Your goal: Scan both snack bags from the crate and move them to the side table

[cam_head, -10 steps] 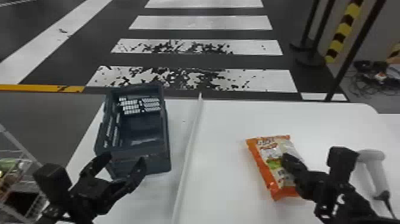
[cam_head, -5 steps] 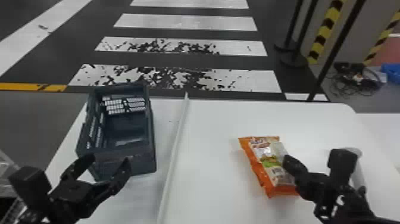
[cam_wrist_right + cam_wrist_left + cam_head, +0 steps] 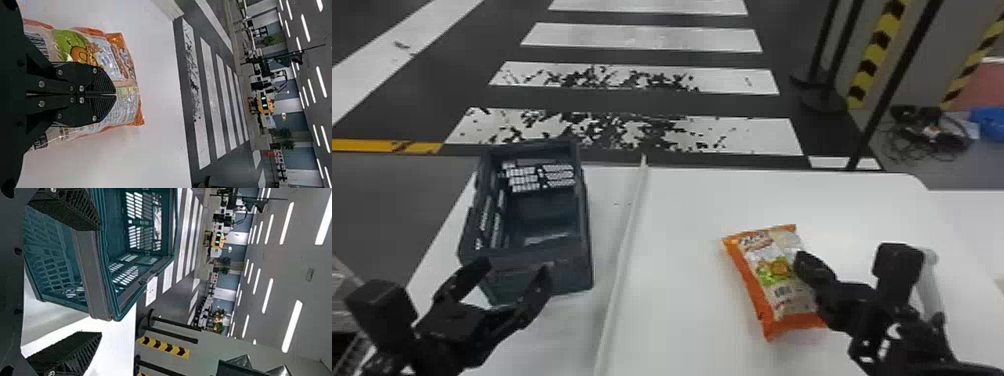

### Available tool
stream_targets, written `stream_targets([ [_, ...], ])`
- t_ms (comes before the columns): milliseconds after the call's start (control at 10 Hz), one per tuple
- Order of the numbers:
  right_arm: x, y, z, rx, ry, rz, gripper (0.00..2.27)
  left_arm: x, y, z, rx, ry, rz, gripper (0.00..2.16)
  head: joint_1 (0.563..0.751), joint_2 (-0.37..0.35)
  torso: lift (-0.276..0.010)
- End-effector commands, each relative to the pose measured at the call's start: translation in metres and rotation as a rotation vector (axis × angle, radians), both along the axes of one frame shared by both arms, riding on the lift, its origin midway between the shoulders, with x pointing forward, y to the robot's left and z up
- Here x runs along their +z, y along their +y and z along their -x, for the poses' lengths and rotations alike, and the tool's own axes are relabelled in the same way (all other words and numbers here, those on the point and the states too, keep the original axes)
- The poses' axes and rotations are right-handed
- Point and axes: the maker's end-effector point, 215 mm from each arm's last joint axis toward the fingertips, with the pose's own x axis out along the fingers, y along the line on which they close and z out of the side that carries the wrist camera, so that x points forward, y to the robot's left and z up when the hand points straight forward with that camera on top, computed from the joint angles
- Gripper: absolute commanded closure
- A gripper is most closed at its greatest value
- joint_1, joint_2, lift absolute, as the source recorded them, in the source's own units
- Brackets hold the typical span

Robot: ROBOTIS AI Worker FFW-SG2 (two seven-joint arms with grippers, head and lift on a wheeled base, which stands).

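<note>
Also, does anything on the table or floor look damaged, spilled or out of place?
Nothing looks spilled on the white table; the orange-edged plastic snack bag lies slanted but seemingly intact. Behind, two white painted floor stripes look damaged, broken by ragged dark patches, and black cables lie in a messy tangle.

- I'm in a large indoor hall — a robot test space, it seems
- crosswalk beyond my bench
- rows of ceiling lights
- yellow-black hazard stripes
</note>
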Motion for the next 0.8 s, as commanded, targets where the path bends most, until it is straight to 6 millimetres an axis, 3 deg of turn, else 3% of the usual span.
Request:
stream_targets([
  [0,0.003,0.025,-0.001,0.040,-0.003,-0.011,2.16,0.001,0.000,0.000,-0.001,-0.001,0.000,0.04,0.695,0.024,-0.099],
  [400,0.003,0.065,-0.002,0.106,-0.004,-0.014,2.16,0.002,0.000,0.000,-0.005,-0.003,-0.005,0.04,0.695,0.091,-0.099],
  [700,-0.026,0.067,-0.007,0.115,0.052,0.017,2.16,0.002,0.001,-0.001,-0.005,-0.003,-0.008,0.04,0.695,0.111,-0.099],
])
